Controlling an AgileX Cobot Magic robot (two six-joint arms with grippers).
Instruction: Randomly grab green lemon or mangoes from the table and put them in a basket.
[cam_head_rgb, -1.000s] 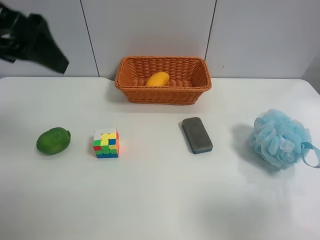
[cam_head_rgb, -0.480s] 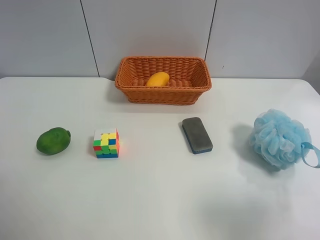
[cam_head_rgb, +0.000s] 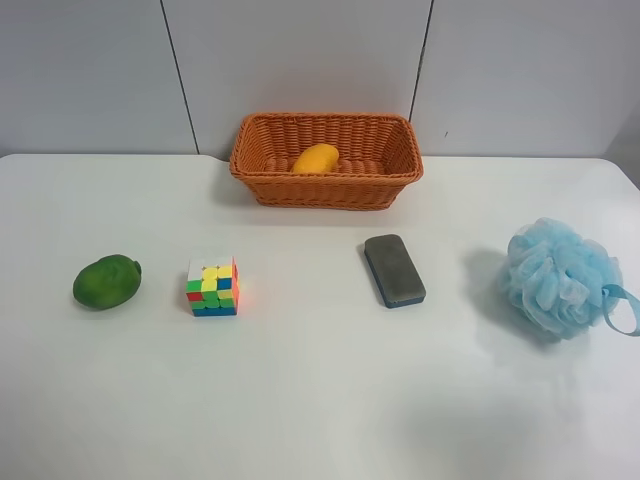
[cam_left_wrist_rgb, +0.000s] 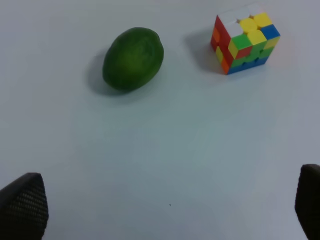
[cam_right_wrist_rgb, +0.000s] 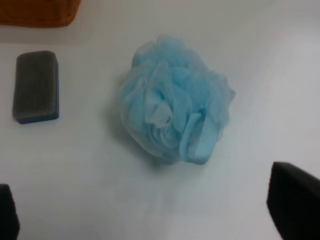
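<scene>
Left wrist view: wide-open, empty left gripper (cam_left_wrist_rgb: 165, 210) should straddle the green lemon (cam_left_wrist_rgb: 133, 59) beside the puzzle cube (cam_left_wrist_rgb: 244, 37).

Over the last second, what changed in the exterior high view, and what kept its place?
The dark arm seen at the upper left corner a second ago has left the frame. Nothing was grasped or released. The mango stays in the basket; the green lemon, puzzle cube, grey eraser and blue bath pouf lie unmoved.
</scene>
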